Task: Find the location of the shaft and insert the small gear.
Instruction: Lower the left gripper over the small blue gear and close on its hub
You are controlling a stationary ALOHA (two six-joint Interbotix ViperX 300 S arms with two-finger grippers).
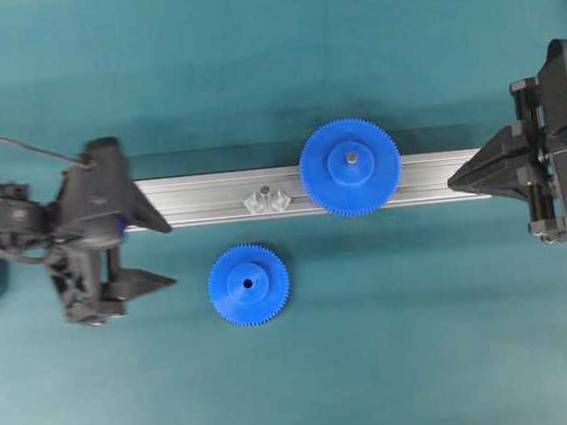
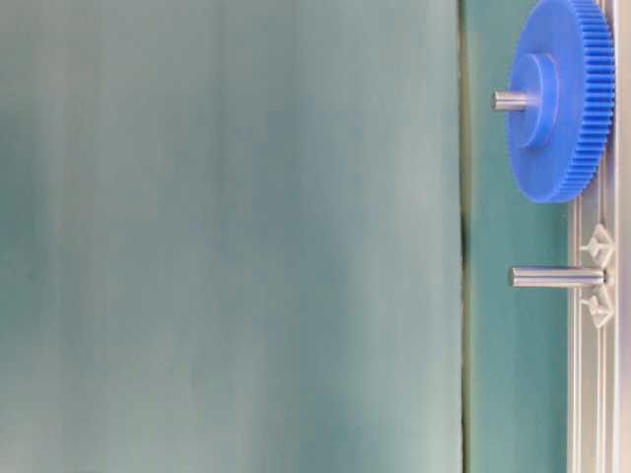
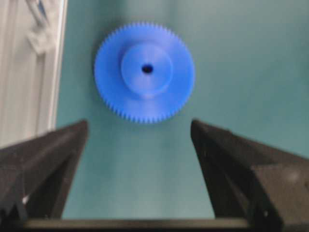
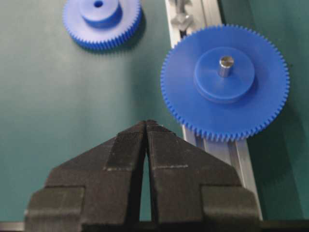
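The small gear (image 1: 248,284), bright blue with a raised hub and centre hole, lies flat on the green mat in front of the rail. It also shows as the small gear (image 3: 145,72) and the small gear (image 4: 101,21). The shaft (image 1: 262,196), a thin silver pin on an angular bracket, stands bare on the rail; it shows clearly as the shaft (image 2: 557,277). My left gripper (image 1: 172,252) is open, empty, and a little left of the small gear; the left gripper (image 3: 140,126) faces it. My right gripper (image 1: 452,184) is shut and empty over the rail's right end, seen as the right gripper (image 4: 146,123).
A long aluminium rail (image 1: 202,195) crosses the mat from left to right. A larger blue gear (image 1: 349,166) sits on its own pin on the rail, just right of the shaft, also the larger gear (image 2: 562,99) and the larger gear (image 4: 224,82).
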